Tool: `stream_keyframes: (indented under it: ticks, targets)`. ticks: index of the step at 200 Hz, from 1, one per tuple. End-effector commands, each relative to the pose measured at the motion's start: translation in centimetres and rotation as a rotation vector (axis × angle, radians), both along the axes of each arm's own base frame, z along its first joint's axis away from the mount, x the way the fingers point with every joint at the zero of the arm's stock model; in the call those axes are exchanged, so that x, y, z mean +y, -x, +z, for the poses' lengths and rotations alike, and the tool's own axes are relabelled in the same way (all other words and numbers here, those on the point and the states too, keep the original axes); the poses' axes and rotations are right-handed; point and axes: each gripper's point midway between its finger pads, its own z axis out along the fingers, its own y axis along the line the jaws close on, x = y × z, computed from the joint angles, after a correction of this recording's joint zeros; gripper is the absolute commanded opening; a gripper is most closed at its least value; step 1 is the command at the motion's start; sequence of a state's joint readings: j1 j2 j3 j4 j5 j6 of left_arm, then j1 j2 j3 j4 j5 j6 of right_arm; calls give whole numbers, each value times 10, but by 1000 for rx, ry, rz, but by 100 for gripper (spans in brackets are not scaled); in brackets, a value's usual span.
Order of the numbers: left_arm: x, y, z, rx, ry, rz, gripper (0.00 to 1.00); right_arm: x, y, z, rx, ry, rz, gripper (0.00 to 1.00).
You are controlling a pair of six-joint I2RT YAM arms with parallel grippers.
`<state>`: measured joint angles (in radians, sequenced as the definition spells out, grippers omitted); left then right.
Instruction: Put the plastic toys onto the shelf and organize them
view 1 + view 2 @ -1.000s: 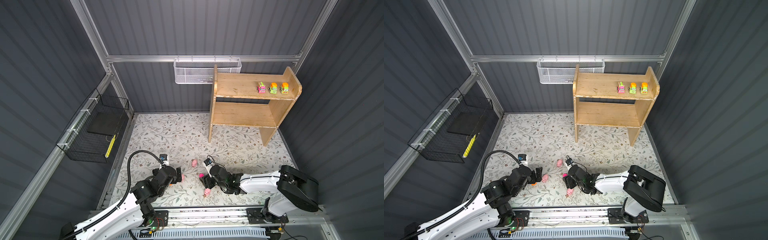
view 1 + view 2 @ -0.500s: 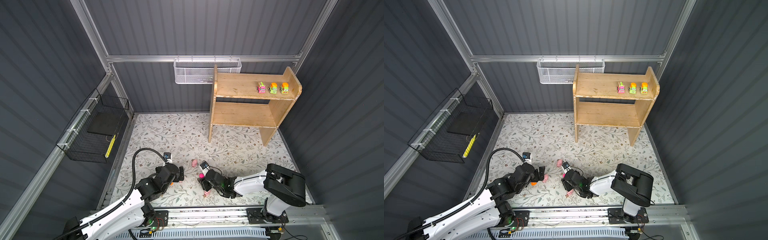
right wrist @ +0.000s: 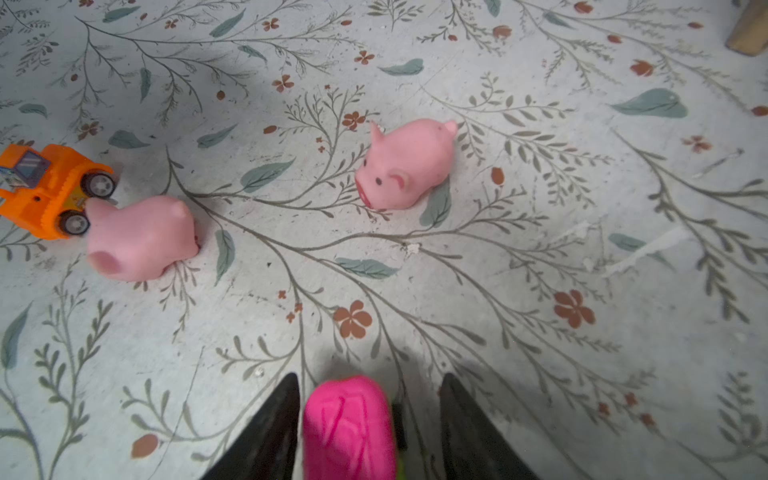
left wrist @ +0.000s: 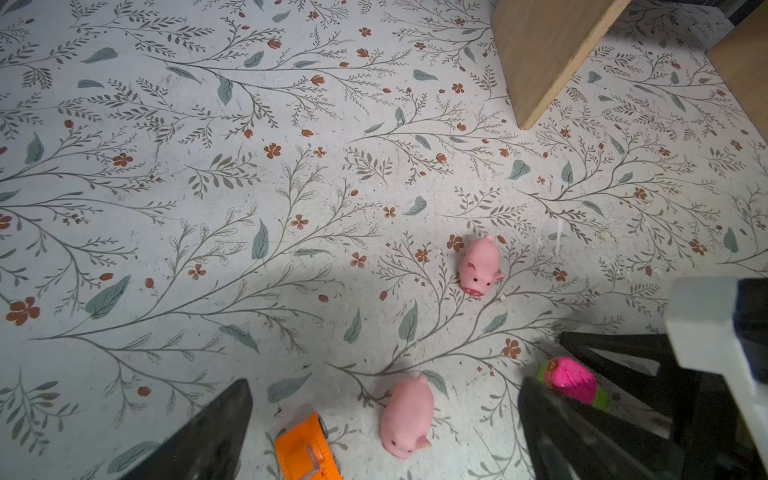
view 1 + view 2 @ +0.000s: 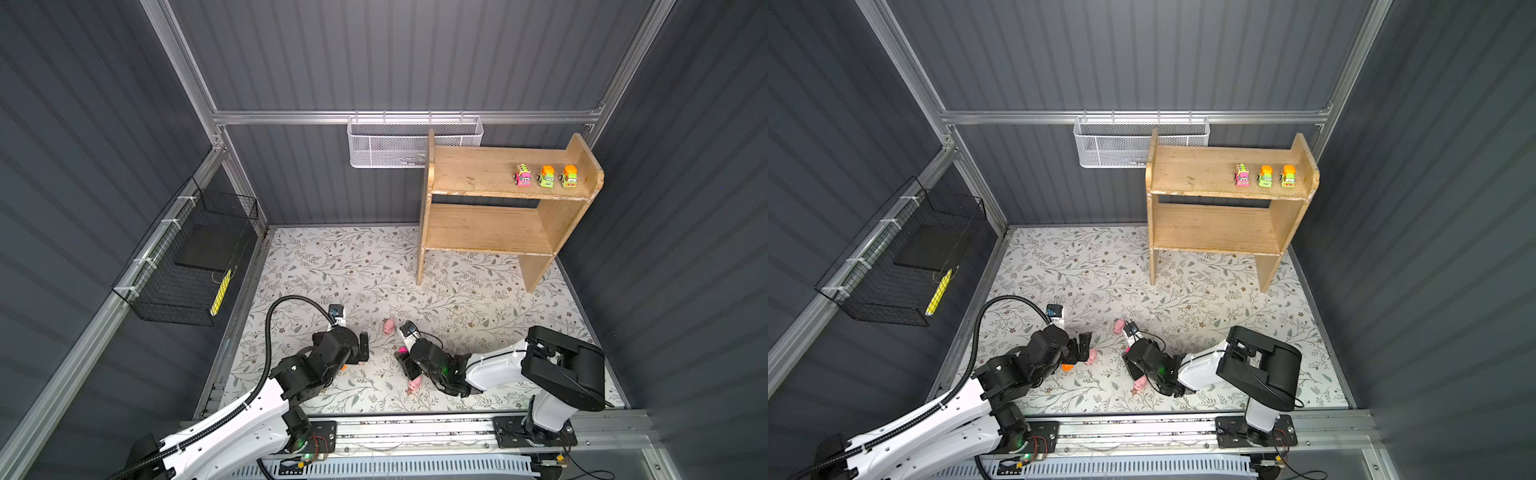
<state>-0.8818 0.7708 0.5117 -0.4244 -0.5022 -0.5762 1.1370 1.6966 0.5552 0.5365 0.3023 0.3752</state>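
Where r. claw (image 3: 370, 377) straddles pink car (image 3: 349, 428), length parallels fingers (image 3: 274, 436).

The bright pink vehicle (image 3: 348, 428) inside my right claw (image 3: 370, 380) is blurred and cut off by the edge; whether both sides touch it, I cannot tell.

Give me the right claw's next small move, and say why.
Probably close the right claw on the hot-pink-topped vehicle. In the right wrist view its fingers flank the toy on the floor mat, with a gap showing on one side, so it does not look gripped yet. Lifting should wait for a firm pinch.
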Motion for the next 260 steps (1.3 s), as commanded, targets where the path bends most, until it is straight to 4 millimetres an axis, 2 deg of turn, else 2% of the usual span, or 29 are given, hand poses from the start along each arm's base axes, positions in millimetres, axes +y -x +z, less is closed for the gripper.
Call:
stream_keyframes:
  ticks: [1,93,131,187,260]
  targets:
    - [-5,-4,14,-20,15,-12,100,-4,0,-7,-8,14,-8,52]
    - [-6,-5,14,-12,11,-14,100,-12,2,-20,2,17,-29,49]
    - [-7,-6,14,-11,9,-14,100,-15,3,-25,6,9,-38,44]
    - [-10,-7,16,-9,10,-19,100,-18,0,-23,-9,9,-57,33]
    - [-12,-8,21,-15,7,-27,100,-21,-6,-8,-52,17,-76,26]
